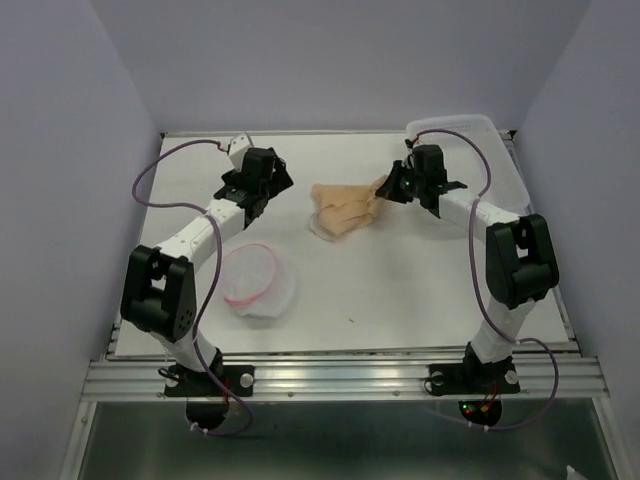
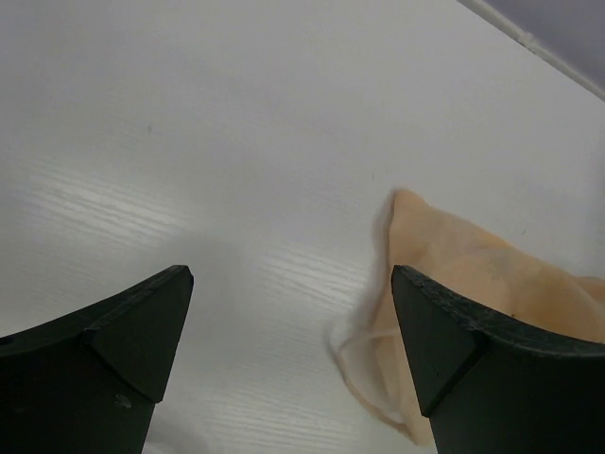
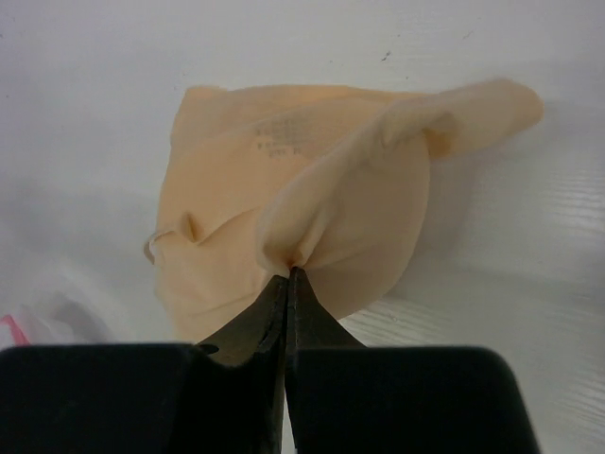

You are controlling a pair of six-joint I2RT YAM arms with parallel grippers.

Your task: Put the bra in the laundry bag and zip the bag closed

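Right wrist view shows right hand [image 3: 286, 274] clenched on a fold of the bra [image 3: 312, 180] at mid worktop [image 1: 400, 290], left hand [image 2: 288, 276] released just beside it, laundry bag [image 1: 258, 282] apart, near left.

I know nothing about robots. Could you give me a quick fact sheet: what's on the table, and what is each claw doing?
bra: on the table, mid-back, one edge pulled up
right gripper: shut on the bra's edge
left gripper: open, holding nothing, just left of the bra
bag: near the left arm, apart from the bra; bra not in it
basket: back right corner
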